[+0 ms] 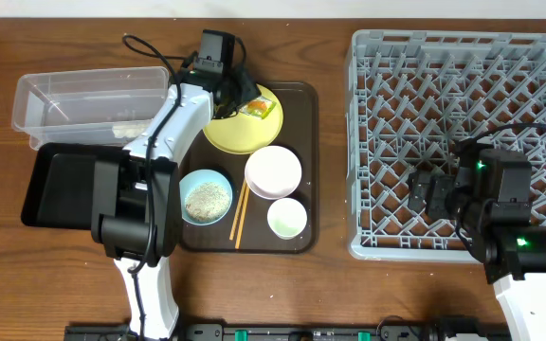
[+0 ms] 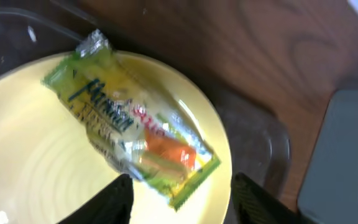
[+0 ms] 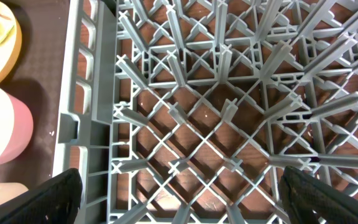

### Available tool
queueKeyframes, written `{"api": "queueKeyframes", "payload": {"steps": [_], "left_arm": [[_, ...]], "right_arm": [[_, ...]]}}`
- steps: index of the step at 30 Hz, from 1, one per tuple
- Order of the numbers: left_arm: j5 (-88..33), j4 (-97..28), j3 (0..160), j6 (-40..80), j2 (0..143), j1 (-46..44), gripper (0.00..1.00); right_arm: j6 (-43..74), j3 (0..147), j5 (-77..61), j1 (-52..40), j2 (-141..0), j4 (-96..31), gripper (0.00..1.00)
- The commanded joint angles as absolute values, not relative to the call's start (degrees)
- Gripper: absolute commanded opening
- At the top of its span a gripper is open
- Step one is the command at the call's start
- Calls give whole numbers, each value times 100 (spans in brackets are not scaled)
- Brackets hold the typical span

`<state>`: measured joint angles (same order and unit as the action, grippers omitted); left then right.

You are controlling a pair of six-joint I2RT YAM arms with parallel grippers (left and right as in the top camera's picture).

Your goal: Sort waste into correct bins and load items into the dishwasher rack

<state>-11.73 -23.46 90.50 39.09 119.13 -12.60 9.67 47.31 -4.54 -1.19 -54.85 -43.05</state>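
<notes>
The yellow-green snack wrapper point(image 2: 135, 134) with an orange picture lies on the round yellow plate point(image 2: 36, 168); it also shows in the overhead view point(image 1: 257, 108) on the plate point(image 1: 230, 133). My left gripper point(image 2: 182, 202) is open just above the plate, its fingers either side of the wrapper's near end. The light blue bowl point(image 1: 205, 197) holds rice-like scraps. The white bowl point(image 1: 273, 171), small white cup point(image 1: 286, 219) and chopsticks point(image 1: 240, 214) lie on the brown tray. My right gripper point(image 3: 179, 199) is open and empty over the grey dishwasher rack point(image 3: 92, 81).
The clear plastic box point(image 1: 88, 106) stands at the back left with some scraps inside. The black tray point(image 1: 60, 185) is in front of it, partly under my left arm. The brown serving tray point(image 1: 303, 133) holds the dishes. The rack point(image 1: 368, 142) fills the right side.
</notes>
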Motion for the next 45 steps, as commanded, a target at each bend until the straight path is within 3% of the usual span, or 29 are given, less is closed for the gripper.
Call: {"api": "queueKeyframes", "payload": {"steps": [1,16,21,32,37,43,45], "left_arm": [[-458,-2327,9035,3929,12001,-1260,55],[-38,-2167,9032,3929,12488,-1251,59],[-38,-1820,9032,3927,12637,-1251,66],[-38,-1721,9032,3927,12875,-1251,66],[-43,-1719,9035,3927,12875,-1251,38],[-64,-1774,9035,3828,12868,-1249,19],[-62,-1789,9035,3710,12855,-1249,8]], "right_arm": [[1026,4873,-497,-191,-5439,-4316,99],[1024,4873,-497,-189,-5439,-4318,99],[1026,4873,-499,-191,-5439,-4318,99],[1024,4873,-499,-191,-5439,-4331,99],[1024,4873,-499,-191,-5439,-4331,99],[1024,4873,-499,-191,-5439,-4333,99],[1024,4873,-499,-191,-5439,-4335,99]]}}
